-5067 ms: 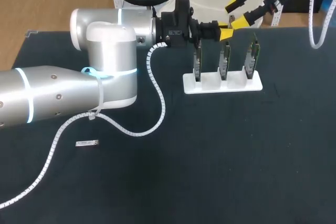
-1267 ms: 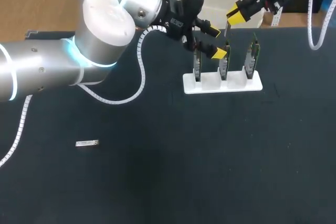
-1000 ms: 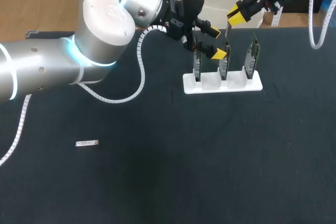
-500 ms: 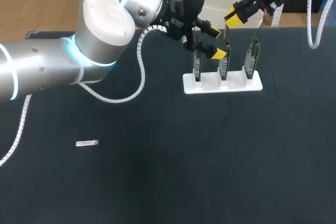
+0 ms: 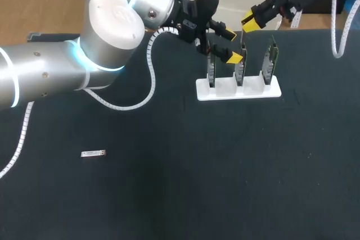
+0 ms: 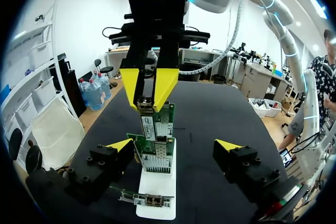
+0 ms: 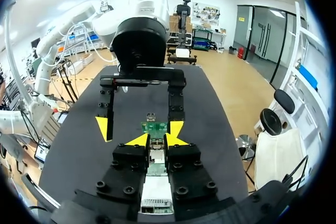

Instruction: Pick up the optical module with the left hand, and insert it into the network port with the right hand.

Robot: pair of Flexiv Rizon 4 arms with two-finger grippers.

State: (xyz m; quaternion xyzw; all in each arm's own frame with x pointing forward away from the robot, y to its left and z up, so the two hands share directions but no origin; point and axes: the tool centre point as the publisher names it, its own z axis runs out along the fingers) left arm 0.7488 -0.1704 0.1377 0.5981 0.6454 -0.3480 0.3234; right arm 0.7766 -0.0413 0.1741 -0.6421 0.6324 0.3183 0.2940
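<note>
Lying flat, optical module (image 5: pixel 93 153) sits far from fingers (image 5: pixel 234 58).

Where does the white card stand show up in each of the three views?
Head view: the white stand sits right of centre, toward the far side.
Left wrist view: under and ahead of the left gripper, between its open fingers.
Right wrist view: directly under the right gripper.
Shared landmark: the green cards standing in it.

No text or number can be read anywhere. The optical module in the right gripper bears a white sticker (image 6: pixel 148 128), its print illegibly small.
</note>
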